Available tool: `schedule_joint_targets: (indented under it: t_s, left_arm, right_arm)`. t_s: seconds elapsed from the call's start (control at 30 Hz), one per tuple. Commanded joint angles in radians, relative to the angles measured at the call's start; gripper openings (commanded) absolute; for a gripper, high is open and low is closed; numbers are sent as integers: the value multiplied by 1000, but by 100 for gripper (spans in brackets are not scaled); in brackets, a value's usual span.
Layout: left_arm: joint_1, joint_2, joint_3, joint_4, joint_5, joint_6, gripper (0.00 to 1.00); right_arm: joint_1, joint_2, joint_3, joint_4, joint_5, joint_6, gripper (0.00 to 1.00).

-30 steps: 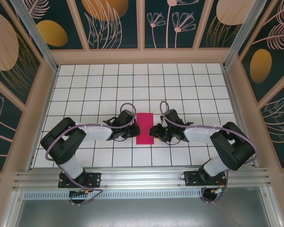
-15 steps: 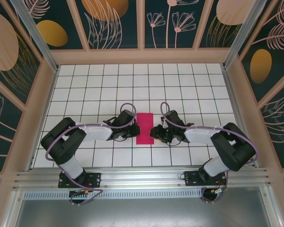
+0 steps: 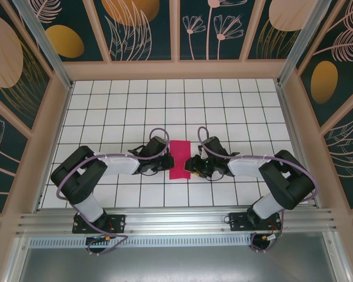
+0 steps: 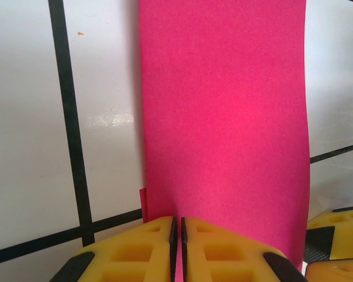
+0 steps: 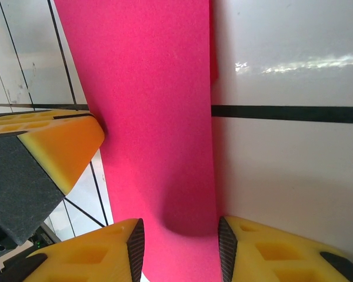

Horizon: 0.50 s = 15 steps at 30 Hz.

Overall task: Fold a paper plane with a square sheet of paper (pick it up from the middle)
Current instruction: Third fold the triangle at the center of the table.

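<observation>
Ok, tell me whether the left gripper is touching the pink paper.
Touching. Left wrist view: the left gripper, nearly shut, covers the end of the paper with no gap or shadow between.

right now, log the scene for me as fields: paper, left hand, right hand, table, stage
paper: pink, folded into a narrow rectangle, lying flat between the two hands
left hand: nearly shut, tips over the paper's left edge; contact unclear
right hand: open, paper showing between its fingers
table: white tiles with a black grid
stage: plain rectangle, no point or wings yet
</observation>
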State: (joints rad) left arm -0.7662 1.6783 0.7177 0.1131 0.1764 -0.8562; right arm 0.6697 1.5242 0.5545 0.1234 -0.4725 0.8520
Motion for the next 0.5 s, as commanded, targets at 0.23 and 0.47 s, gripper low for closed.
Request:
schedule_joint_targets:
  t_s: [0.23,0.47]
  left_arm:
    - [-5,24,-9,-18,17,15,15]
    - [-5,31,-15,-16,17,15,16]
  right_arm:
    - [-2,16,59,41,-4,1,42]
    - [-46,70,104,47,-33,-37,42]
